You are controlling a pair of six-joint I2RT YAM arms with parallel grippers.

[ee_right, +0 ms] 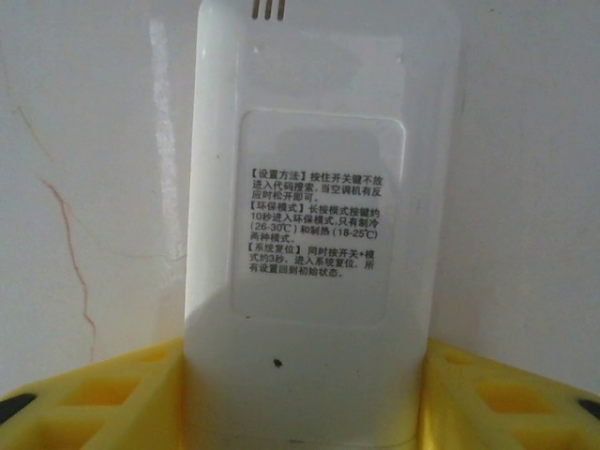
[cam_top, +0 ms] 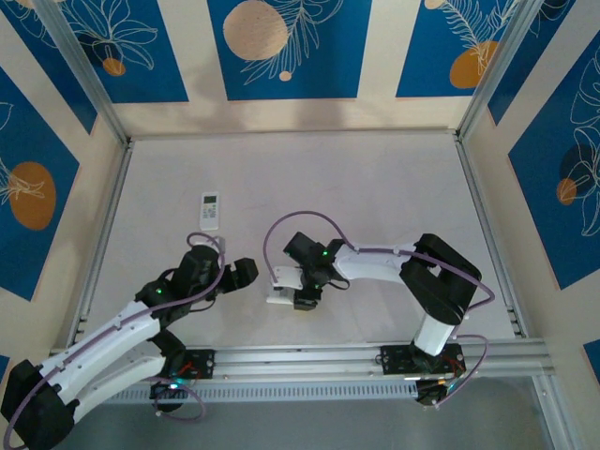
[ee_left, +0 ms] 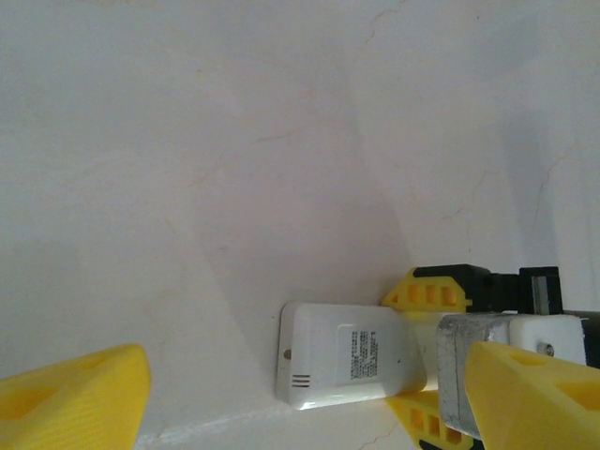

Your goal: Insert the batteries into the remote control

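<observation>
The remote [ee_right: 309, 112] is glossy white plastic, the table [ee_left: 187, 141] matt and smooth (faint hairline cracks).

Soft, even light; pale glare on the remote [ee_right: 319, 187]; left wrist view seems slightly hazy.

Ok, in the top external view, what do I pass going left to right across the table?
A small white remote lying face up → left gripper, fingers open → second remote, back up → right gripper, fingers either side of that remote's end → right arm's base.
</observation>
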